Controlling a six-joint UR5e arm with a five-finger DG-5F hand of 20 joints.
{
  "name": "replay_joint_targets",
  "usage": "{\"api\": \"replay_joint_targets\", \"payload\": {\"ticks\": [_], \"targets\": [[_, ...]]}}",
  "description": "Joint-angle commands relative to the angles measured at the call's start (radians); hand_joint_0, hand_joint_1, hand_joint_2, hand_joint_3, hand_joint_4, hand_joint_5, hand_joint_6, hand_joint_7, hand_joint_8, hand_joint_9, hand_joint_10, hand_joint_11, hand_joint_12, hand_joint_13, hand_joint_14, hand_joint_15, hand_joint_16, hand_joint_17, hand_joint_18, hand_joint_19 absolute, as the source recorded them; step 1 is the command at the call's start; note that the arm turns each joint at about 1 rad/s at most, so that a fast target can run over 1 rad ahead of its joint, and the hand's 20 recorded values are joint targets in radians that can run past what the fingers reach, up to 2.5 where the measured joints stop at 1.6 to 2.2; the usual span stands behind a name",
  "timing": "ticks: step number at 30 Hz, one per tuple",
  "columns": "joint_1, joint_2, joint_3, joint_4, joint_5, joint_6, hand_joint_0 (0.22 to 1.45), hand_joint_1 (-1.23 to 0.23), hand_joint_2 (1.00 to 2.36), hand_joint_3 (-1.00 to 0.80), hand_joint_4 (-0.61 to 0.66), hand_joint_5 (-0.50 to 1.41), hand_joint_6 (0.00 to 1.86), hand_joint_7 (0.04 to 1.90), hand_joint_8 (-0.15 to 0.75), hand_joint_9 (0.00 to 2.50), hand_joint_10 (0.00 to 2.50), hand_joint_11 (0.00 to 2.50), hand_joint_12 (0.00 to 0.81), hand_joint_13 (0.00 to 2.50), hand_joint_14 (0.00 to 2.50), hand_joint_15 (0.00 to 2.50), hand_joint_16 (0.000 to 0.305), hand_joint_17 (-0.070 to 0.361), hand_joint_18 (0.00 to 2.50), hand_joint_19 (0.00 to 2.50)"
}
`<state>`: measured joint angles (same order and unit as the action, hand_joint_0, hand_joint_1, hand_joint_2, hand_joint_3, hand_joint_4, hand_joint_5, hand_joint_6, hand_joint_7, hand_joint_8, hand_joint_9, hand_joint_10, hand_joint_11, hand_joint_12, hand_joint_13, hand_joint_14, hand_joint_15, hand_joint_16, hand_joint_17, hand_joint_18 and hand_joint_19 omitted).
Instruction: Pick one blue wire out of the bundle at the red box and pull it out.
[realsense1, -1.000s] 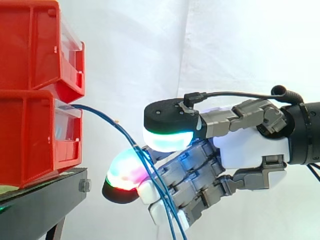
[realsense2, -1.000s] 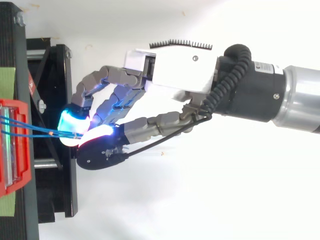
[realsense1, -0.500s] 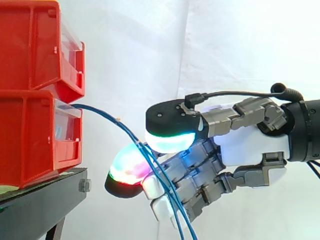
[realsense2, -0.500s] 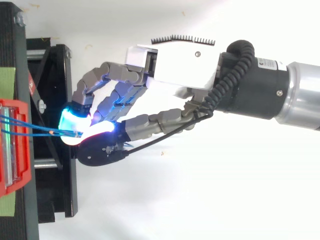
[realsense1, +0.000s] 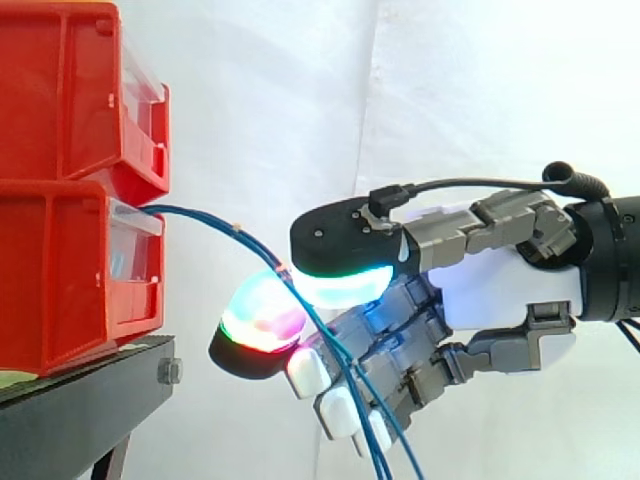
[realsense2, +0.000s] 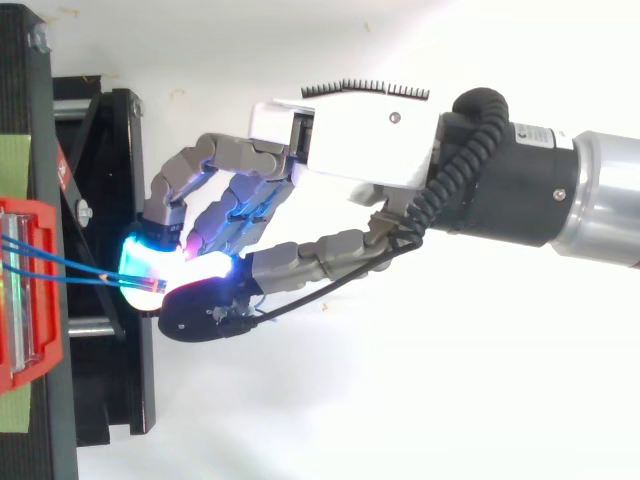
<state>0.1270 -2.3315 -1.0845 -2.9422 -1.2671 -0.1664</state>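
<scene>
White fabric curtain (realsense1: 300, 100) was behind everything. Black metal stand (realsense1: 80, 410) at left carried two stacked red plastic bins (realsense1: 60, 270). Grey-and-white robot hand (realsense1: 505, 300) sat level near the bins, clear of them. Its fingers were curled, with the glowing thumb and finger pads (realsense1: 258, 325) closed together, pinching the thin blue wires (realsense1: 215, 222). Wires ran from the lower bin's clear front, arced down to the pinch, then hung past the curled fingers off the bottom edge. From above, two wires left the bin apart and converged at the pads.
</scene>
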Motion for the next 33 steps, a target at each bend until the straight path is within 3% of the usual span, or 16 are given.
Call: {"api": "replay_joint_targets", "payload": {"ticks": [1,9,13,16,22,25,26,29,33], "targets": [[0.000,0.009,0.000,-0.002,0.000,0.001,0.63,-0.79,1.00,0.02,0.02,-0.18,0.99,0.71,0.378,0.91,0.00,0.51,0.437,1.07,0.01,0.44,0.059,0.133,0.99,0.38],[0.000,0.026,0.000,-0.064,-0.031,-0.001,0.64,-0.77,1.04,0.00,-0.10,-0.17,0.97,0.80,0.376,1.00,0.00,0.50,0.432,1.12,0.01,0.45,0.059,0.133,1.02,0.41],[0.000,0.034,0.000,-0.107,-0.046,-0.002,0.61,-0.73,1.01,-0.15,0.00,-0.16,0.94,0.91,0.355,1.01,0.00,0.43,0.420,1.12,0.02,0.46,0.057,0.128,0.98,0.44],[-0.004,0.038,0.000,-0.126,-0.051,-0.002,0.64,-0.74,1.01,-0.15,-0.03,-0.16,0.93,0.99,0.355,1.00,0.01,0.46,0.412,1.12,0.01,0.47,0.054,0.121,0.97,0.44],[-0.006,0.047,-0.002,-0.144,-0.054,-0.001,0.70,-0.76,1.02,-0.16,-0.12,-0.19,0.98,0.90,0.339,0.97,0.01,0.53,0.387,1.11,0.02,0.49,0.048,0.109,0.95,0.44],[-0.006,0.049,-0.002,-0.150,-0.054,-0.001,0.72,-0.77,1.02,-0.22,-0.08,-0.20,0.99,0.82,0.335,0.95,0.01,0.53,0.384,1.11,0.02,0.50,0.048,0.108,0.95,0.44],[-0.006,0.049,0.000,-0.152,-0.054,-0.001,0.69,-0.78,1.01,-0.27,-0.01,-0.20,0.99,0.77,0.330,0.95,0.01,0.53,0.380,1.11,0.02,0.51,0.048,0.108,0.95,0.44],[-0.006,0.054,0.000,-0.153,-0.057,-0.001,0.63,-0.76,1.01,-0.37,0.09,-0.17,0.96,0.82,0.341,0.98,0.01,0.52,0.387,1.11,0.02,0.52,0.049,0.109,0.93,0.48],[-0.007,0.061,-0.002,-0.166,-0.061,-0.001,0.57,-0.69,1.01,-0.40,0.11,-0.16,0.95,0.84,0.355,1.01,0.01,0.52,0.402,1.13,0.02,0.52,0.050,0.113,0.93,0.50]]}}
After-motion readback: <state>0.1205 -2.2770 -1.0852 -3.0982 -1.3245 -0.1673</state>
